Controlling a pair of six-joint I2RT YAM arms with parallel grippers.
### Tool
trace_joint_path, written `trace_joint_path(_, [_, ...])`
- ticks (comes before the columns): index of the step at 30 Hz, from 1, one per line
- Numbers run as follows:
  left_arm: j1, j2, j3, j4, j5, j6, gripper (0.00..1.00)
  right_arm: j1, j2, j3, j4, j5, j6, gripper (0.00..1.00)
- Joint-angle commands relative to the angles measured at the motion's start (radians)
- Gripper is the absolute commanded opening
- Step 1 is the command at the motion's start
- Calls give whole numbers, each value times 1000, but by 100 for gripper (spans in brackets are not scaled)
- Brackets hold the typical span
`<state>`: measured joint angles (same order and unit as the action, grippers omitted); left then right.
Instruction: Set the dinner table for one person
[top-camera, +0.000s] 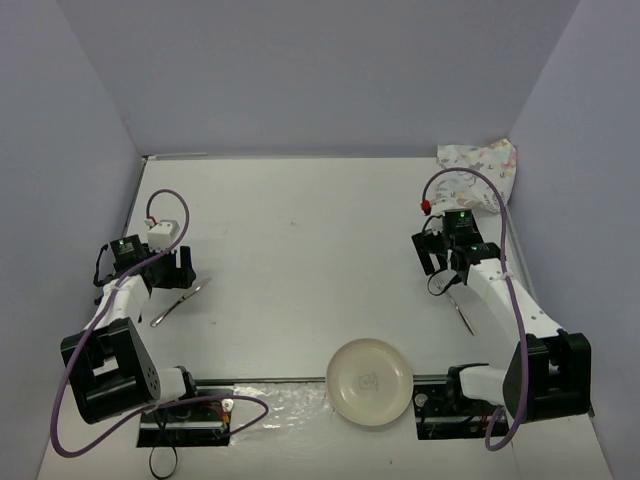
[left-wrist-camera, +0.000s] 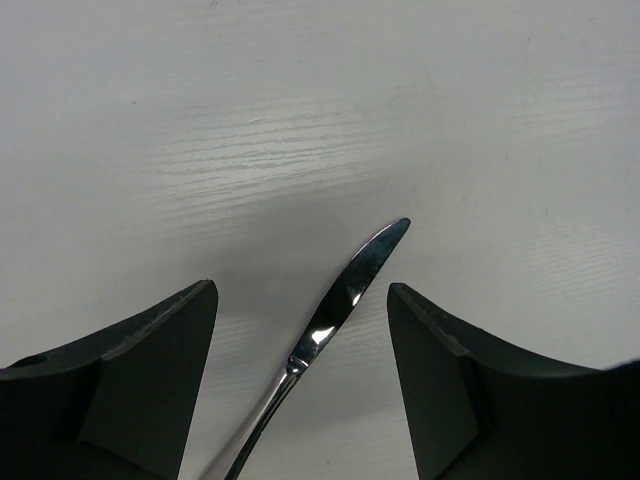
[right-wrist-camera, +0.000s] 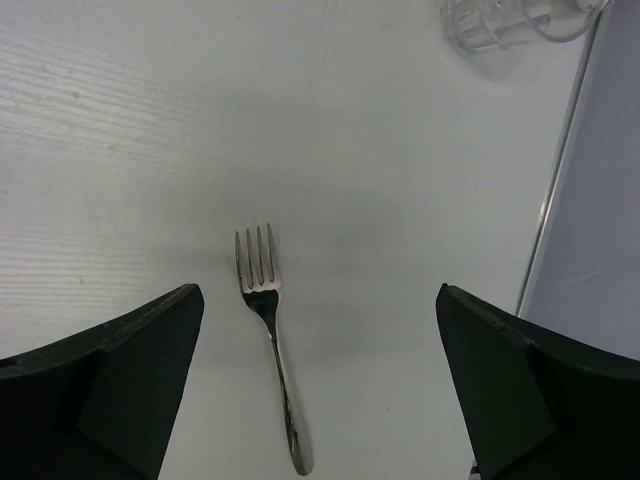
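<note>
The white dinner table (top-camera: 300, 240) carries a cream plate (top-camera: 369, 381) at its near edge. A steel knife (top-camera: 180, 302) lies at the left. My left gripper (top-camera: 183, 272) is open just above it. In the left wrist view the knife (left-wrist-camera: 345, 300) lies on the table between the spread fingers of my left gripper (left-wrist-camera: 300, 290), touching neither. A steel fork (top-camera: 463, 313) lies at the right, below my open right gripper (top-camera: 447, 278). In the right wrist view the fork (right-wrist-camera: 270, 330) lies flat under my right gripper (right-wrist-camera: 320, 290), nearer the left finger.
A crumpled floral cloth placemat (top-camera: 480, 170) lies in the far right corner. A clear glass (right-wrist-camera: 500, 22) shows at the top right of the right wrist view, near a wall edge. Grey walls enclose the table on three sides.
</note>
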<state>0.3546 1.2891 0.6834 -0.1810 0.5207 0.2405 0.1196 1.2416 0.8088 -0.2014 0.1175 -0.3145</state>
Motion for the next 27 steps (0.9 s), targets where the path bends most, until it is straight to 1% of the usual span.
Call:
trace_joint_path(1, [-3, 5, 30, 46, 31, -9, 66, 1, -82, -7, 59, 28, -14, 100])
trace_joint_path(5, [-4, 10, 31, 51, 26, -12, 66, 0, -69, -15, 56, 5, -37, 100])
trace_joint_path(12, [-9, 48, 29, 61, 40, -5, 66, 1, -14, 3, 52, 74, -48, 100])
trace_joint_path(15, [-11, 48, 29, 61, 36, -5, 66, 7, 17, 97, 72, 160, -98, 100])
trace_joint_path(18, [-13, 43, 26, 63, 33, -5, 66, 8, 83, 233, 76, 220, -197, 100])
trace_joint_path(21, [-14, 44, 26, 62, 32, -4, 66, 5, 197, 387, 83, 273, -296, 100])
trace_joint_path(24, [-16, 51, 30, 57, 34, -2, 66, -2, 319, 523, 88, 353, -332, 100])
trace_joint_path(27, [-18, 57, 33, 54, 35, 0, 66, 0, 447, 635, 88, 381, -374, 100])
